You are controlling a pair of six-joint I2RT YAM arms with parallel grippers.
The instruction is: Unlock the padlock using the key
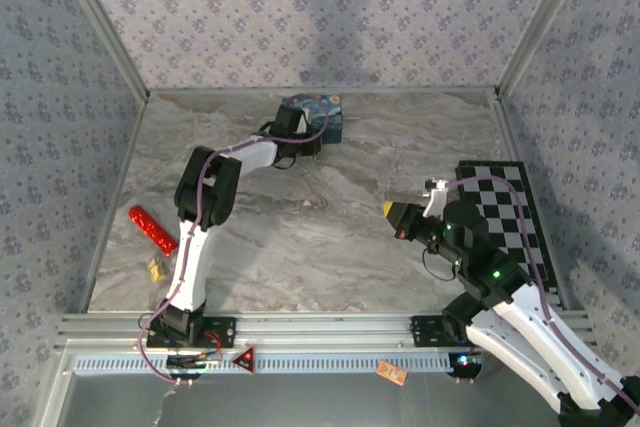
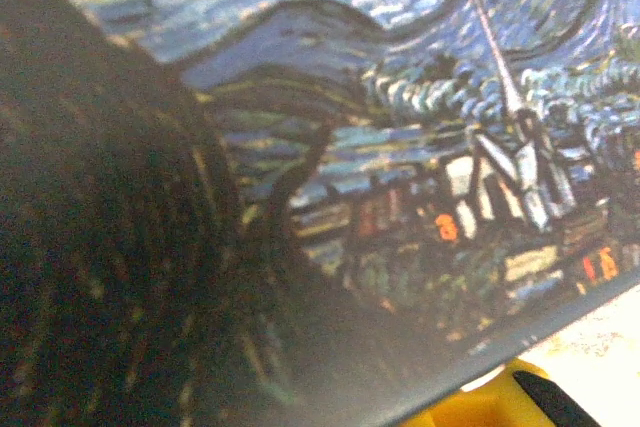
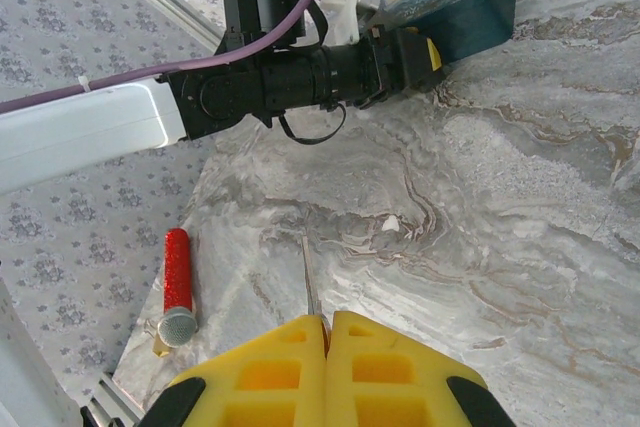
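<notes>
Marbled tabletop from above, left gripper against blue painted box at the far edge, cannot tell its spread, left wrist view close on that box, right wrist view, right gripper pressed together, pinching thin key above the tabletop

A blue box stands at the table's far edge. Well left of it and nearer lie a red microphone and a yellow scrap; to its right and nearer, a checkerboard.
</notes>
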